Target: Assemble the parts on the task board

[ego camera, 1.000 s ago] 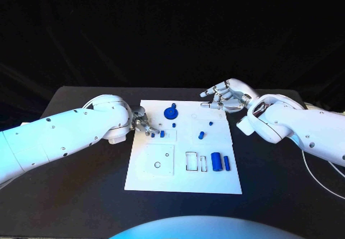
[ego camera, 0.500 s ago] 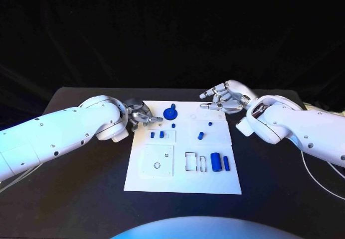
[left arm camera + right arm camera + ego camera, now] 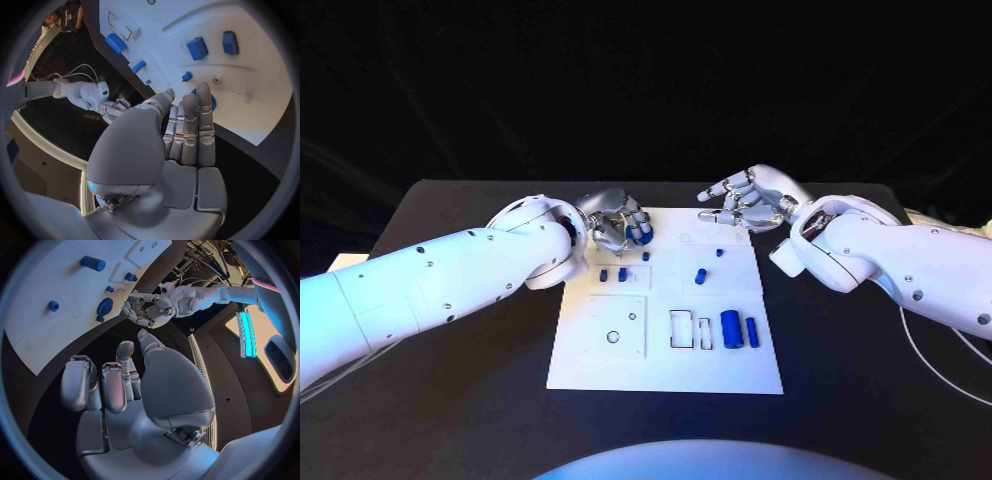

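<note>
The left hand [image 3: 620, 226] hovers over the round blue part [image 3: 104, 306] at the far end of the task board [image 3: 668, 375], fingers partly curled and together, apparently holding nothing, though contact is unclear. It should settle squarely over the part before closing. The right hand [image 3: 750, 198] hangs off the board's far right corner, fingers loosely curled, empty.
</note>
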`<control>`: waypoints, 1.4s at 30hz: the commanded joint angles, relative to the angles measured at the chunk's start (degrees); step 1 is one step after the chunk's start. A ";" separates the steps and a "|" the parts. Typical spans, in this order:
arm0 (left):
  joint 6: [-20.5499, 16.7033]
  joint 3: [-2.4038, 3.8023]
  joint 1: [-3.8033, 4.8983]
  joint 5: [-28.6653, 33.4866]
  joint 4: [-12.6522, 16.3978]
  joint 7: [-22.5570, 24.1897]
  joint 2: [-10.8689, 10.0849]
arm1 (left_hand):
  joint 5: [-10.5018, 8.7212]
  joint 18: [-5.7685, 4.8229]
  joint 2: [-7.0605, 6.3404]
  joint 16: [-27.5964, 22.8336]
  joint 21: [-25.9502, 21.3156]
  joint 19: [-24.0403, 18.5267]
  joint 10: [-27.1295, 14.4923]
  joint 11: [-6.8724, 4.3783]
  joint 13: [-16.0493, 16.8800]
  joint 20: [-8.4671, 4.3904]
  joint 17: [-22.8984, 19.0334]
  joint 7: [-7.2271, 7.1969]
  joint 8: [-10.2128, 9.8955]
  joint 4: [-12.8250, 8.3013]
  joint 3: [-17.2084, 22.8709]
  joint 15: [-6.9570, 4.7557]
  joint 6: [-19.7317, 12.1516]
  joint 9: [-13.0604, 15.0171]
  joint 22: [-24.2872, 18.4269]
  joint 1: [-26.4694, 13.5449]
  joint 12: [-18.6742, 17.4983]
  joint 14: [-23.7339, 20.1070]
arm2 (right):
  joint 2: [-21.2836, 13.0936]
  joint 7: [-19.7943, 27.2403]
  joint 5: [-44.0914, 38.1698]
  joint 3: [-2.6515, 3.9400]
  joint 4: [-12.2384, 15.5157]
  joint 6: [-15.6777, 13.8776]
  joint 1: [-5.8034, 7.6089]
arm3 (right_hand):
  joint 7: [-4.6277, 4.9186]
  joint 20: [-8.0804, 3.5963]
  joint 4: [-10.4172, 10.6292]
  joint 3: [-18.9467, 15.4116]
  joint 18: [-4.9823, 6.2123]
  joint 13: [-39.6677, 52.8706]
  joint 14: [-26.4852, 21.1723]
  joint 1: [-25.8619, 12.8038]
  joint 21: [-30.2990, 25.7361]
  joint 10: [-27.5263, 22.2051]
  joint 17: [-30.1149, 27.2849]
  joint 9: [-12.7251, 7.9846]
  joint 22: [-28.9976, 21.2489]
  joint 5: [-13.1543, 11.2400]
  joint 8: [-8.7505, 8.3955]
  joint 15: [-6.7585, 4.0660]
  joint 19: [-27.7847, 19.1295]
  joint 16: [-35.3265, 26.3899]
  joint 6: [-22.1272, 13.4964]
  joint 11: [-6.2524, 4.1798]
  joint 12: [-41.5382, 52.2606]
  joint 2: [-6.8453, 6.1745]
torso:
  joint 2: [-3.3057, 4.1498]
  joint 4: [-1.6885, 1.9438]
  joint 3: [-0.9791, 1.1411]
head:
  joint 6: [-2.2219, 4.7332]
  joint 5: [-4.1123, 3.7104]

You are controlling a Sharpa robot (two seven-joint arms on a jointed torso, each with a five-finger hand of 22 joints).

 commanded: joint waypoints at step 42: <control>5.01 -0.10 -2.32 -22.27 -6.72 -2.79 6.61 | -1.66 -3.55 0.53 29.91 27.44 17.40 11.47 -1.97 -13.35 -1.73 24.22 -1.94 -7.33 -1.75 2.61 -1.80 12.22 -10.92 24.54 -3.20 -7.18 19.88 | 0.31 0.76 -0.09 0.01 0.21 -0.05 0.01 | 0.10 -0.13 -0.02 -0.31 0.86 -0.15 2.95 0.36 -0.18 -0.32 2.03 0.05 0.02 0.58 0.05 0.33 -0.27 -0.19 0.37 0.02 -0.35 0.70 | -0.13 0.12 0.03 | -0.46 -0.34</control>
